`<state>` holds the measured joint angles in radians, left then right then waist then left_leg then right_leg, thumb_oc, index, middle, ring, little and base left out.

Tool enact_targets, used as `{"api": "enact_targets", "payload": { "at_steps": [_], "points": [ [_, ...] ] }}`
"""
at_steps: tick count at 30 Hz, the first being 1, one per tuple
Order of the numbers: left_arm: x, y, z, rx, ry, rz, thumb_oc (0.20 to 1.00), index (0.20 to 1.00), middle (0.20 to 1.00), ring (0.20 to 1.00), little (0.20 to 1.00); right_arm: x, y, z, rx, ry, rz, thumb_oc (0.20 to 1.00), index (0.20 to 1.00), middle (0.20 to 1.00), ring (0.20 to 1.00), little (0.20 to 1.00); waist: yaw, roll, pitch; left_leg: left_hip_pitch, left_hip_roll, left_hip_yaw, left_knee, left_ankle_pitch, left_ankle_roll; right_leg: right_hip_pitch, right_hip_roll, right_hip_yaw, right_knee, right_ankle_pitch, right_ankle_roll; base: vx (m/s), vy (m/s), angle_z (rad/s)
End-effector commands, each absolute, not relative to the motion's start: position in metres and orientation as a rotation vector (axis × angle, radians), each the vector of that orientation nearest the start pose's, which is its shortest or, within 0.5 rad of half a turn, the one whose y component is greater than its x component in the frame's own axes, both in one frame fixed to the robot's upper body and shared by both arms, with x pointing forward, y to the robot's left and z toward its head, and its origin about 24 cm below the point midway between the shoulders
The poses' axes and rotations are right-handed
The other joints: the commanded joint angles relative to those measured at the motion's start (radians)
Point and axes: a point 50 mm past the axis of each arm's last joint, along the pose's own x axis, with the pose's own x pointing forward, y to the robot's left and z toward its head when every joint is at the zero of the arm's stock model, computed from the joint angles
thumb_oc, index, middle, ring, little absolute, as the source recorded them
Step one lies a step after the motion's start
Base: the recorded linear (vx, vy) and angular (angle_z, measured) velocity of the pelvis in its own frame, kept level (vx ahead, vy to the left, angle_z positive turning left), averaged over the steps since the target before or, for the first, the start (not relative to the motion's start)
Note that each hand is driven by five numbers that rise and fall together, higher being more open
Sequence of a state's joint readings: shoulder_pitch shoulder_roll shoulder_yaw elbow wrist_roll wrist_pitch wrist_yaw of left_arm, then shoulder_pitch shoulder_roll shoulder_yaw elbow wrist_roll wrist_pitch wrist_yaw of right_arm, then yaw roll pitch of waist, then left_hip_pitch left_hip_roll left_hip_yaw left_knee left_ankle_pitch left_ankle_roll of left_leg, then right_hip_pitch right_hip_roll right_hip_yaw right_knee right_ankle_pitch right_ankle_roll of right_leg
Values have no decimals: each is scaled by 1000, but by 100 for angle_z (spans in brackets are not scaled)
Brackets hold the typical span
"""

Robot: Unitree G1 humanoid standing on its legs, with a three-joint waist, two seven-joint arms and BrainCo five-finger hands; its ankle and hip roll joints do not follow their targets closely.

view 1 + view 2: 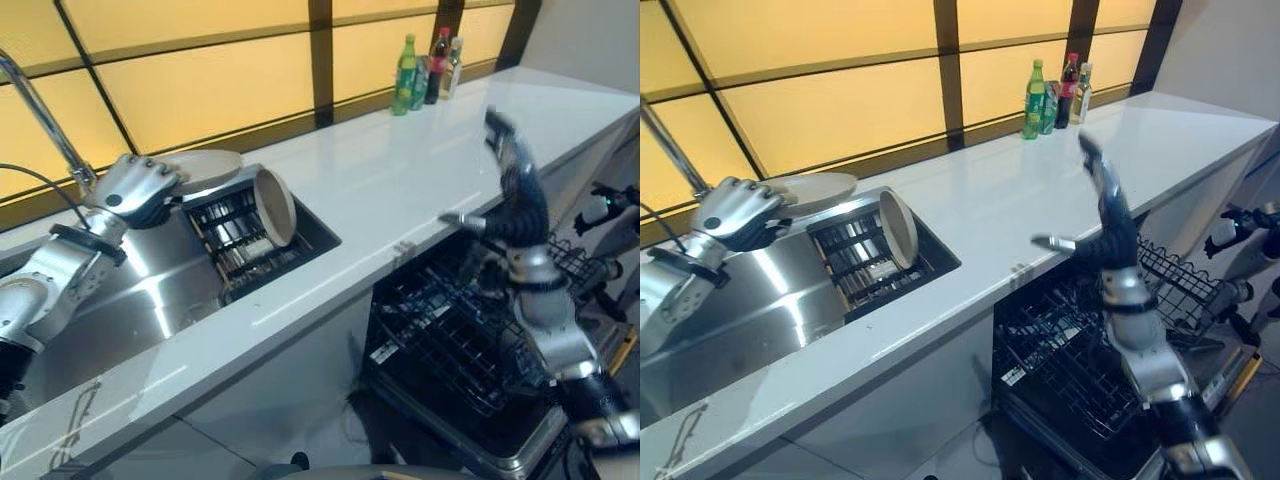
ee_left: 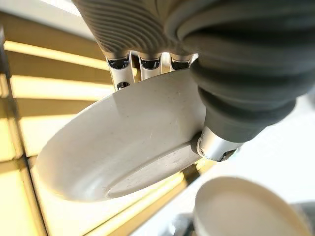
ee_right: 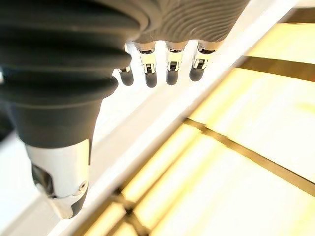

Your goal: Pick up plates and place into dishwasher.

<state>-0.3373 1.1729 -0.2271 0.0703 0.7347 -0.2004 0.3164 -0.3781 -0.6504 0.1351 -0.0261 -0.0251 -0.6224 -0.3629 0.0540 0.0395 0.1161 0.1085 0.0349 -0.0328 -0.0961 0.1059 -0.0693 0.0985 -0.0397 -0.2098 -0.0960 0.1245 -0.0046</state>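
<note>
My left hand (image 1: 135, 188) is shut on a pale plate (image 1: 208, 166), held flat above the back of the sink rack (image 1: 240, 248). In the left wrist view the plate (image 2: 123, 142) is pinched between my fingers (image 2: 150, 63) and thumb. A second plate (image 1: 275, 207) stands on edge in the rack, and its rim (image 2: 251, 206) shows below the held plate. My right hand (image 1: 510, 165) is raised over the counter edge above the open dishwasher (image 1: 470, 350), fingers (image 3: 172, 66) straight and holding nothing.
A tap (image 1: 45, 120) rises at the left of the steel sink (image 1: 150, 290). Three bottles (image 1: 428, 68) stand at the back of the white counter (image 1: 400, 170). The dishwasher's lower rack (image 1: 1080, 370) is pulled out, and a wire basket (image 1: 1180, 285) sits to its right.
</note>
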Motion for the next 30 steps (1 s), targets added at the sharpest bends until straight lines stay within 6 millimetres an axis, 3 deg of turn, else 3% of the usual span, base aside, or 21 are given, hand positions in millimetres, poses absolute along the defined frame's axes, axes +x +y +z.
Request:
{"api": "enact_targets", "payload": {
  "at_steps": [1,7,14,28,29,30],
  "points": [
    [287,240,261,1737,-911,156,200,200,200,200,200,264,-175,260,-600,-1274,2,1000,1000,1000,1000,1000,43,-8,2,3,-93,-9,13,-140,57,62,-26,-43,16,-147,96,3,-69,8],
    [278,192,271,1499,-1129,-60,200,200,200,200,200,281,-158,277,-885,-1239,124,1000,1000,1000,1000,1000,66,-33,-25,1,-98,-30,16,-139,55,68,-28,-66,17,-151,91,3,-44,13],
    [281,165,280,1346,-1179,-233,200,200,200,200,200,303,-148,282,-1190,-1143,241,1000,1000,1000,1000,1000,65,-45,-47,5,-102,-37,12,-138,54,72,-28,-70,16,-152,91,19,-18,6],
    [283,123,285,1149,-1232,-441,200,200,200,200,200,332,-123,276,-1274,-1041,301,1000,1000,1000,1000,1000,67,-48,-61,14,-105,-41,9,-139,58,76,-27,-63,14,-149,91,5,-2,1],
    [283,121,284,1136,-1230,-454,200,200,200,200,200,334,-122,274,-1267,-1024,317,862,862,862,862,862,68,-48,-63,14,-105,-40,9,-139,58,76,-28,-63,13,-149,91,0,0,0],
    [283,120,284,1130,-1227,-462,200,200,200,200,200,335,-121,273,-1258,-1013,332,310,310,310,310,310,69,-47,-63,15,-104,-40,9,-139,58,77,-28,-63,13,-149,91,0,0,0]
  ]
}}
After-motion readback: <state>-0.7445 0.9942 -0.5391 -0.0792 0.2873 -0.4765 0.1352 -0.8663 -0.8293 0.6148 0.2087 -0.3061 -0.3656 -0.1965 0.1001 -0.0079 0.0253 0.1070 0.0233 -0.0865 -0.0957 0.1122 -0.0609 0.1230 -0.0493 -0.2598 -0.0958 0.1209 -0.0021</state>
